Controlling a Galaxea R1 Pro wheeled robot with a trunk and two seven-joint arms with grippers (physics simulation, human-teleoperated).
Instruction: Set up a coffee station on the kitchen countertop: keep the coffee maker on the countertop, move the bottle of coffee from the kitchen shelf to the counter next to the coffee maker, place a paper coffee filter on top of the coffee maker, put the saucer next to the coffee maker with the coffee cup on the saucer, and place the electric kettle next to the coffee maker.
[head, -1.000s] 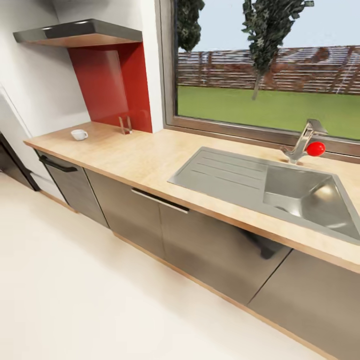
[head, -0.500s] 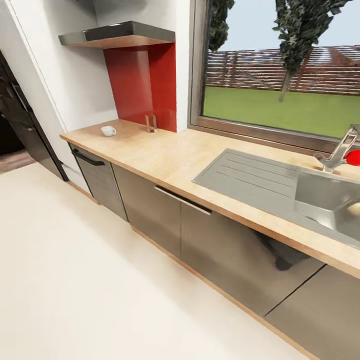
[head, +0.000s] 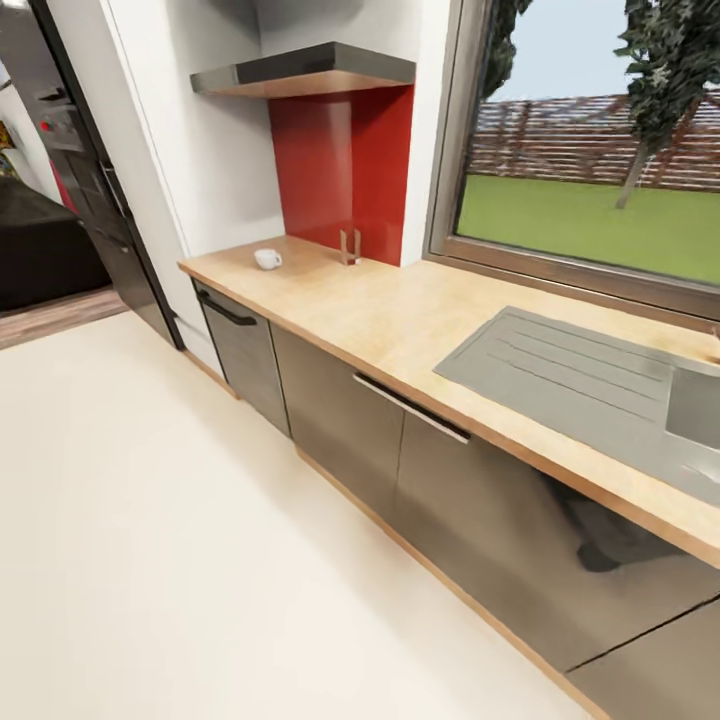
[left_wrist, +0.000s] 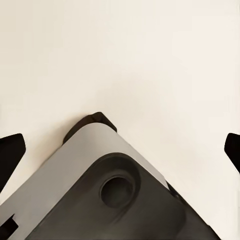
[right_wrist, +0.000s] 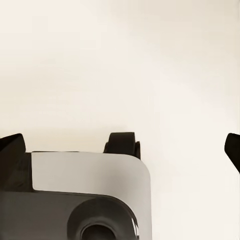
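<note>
A small white coffee cup (head: 267, 259) stands on the far left end of the beige kitchen countertop (head: 420, 320). Above it a dark grey kitchen shelf (head: 305, 68) hangs against the red backsplash, and no object is visible on it. The coffee maker, bottle of coffee, paper coffee filter, saucer and electric kettle are out of view. In the wrist views my left gripper (left_wrist: 120, 150) and right gripper (right_wrist: 122, 147) are both open. Their black fingertips (left_wrist: 10, 155) are spread wide above the pale floor and my own base, with nothing between them.
A small upright holder (head: 349, 247) stands by the backsplash. The steel sink drainboard (head: 570, 370) is set into the counter at the right, under a window. Grey cabinet fronts (head: 340, 420) run below. A dark appliance (head: 100, 200) and a doorway lie at the far left. Pale floor (head: 180, 560) spreads in front.
The camera has swung left, so the whole scene has shifted right. The faucet and the red object have left the picture, and the dark appliance has come further into view at the left.
</note>
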